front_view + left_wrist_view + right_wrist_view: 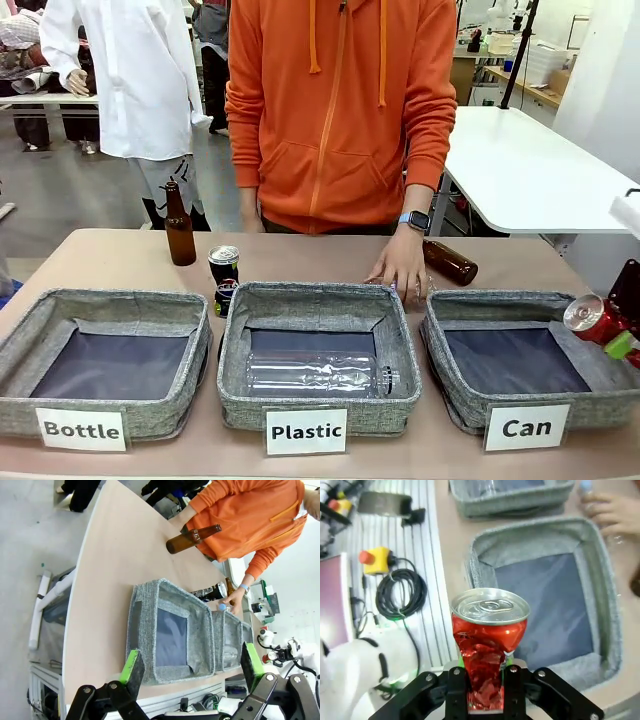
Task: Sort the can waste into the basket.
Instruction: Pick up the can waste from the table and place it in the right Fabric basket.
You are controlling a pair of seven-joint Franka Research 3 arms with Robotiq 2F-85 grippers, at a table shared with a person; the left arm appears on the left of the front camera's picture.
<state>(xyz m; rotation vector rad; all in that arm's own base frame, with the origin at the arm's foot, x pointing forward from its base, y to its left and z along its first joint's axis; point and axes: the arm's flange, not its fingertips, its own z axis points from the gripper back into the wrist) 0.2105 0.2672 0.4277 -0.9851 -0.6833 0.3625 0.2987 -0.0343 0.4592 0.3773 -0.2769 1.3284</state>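
1. right gripper (485, 685) is clamped on the dented red can (489, 640), hovering by the right rim of the can basket (470, 400) at lower right, with nothing dropped in it yet.
2. black-and-silver can (223, 265) stands centre-left on the table (120, 260); left gripper (192, 662) has its fingers apart and holds nothing.

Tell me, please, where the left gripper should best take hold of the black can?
Probably from above, pinching its round sides just under the silver top. The black can stands upright, and the Plastic basket sits close against its lower half, so a low approach from the side looks blocked.
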